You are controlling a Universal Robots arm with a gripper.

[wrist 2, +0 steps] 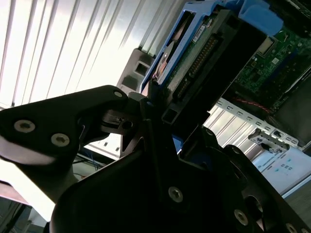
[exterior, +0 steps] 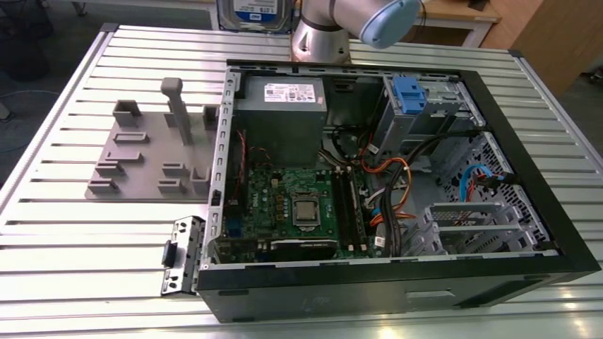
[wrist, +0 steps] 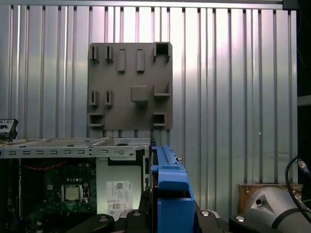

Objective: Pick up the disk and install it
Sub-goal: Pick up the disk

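The disk (exterior: 253, 13) hangs high over the far edge of the table, behind the open computer case (exterior: 377, 289), its white-and-blue label facing the exterior camera. In the second wrist view my gripper (wrist 2: 167, 114) is shut on the disk (wrist 2: 194, 53), the black fingers (wrist 2: 150, 104) pressing on its blue frame and its connector edge showing. The first wrist view looks down the disk's blue frame (wrist: 170, 189) edge-on, above the case's corner. The empty drive cage with a blue clip (exterior: 407, 95) sits at the case's far right.
A grey box with a white sticker (exterior: 279, 106) fills the case's far corner, the green motherboard (exterior: 292, 208) lies below it, and orange and blue cables (exterior: 396, 191) run beside it. A grey fixture plate with upright posts (exterior: 141, 155) lies on the slatted table at the exterior view's left.
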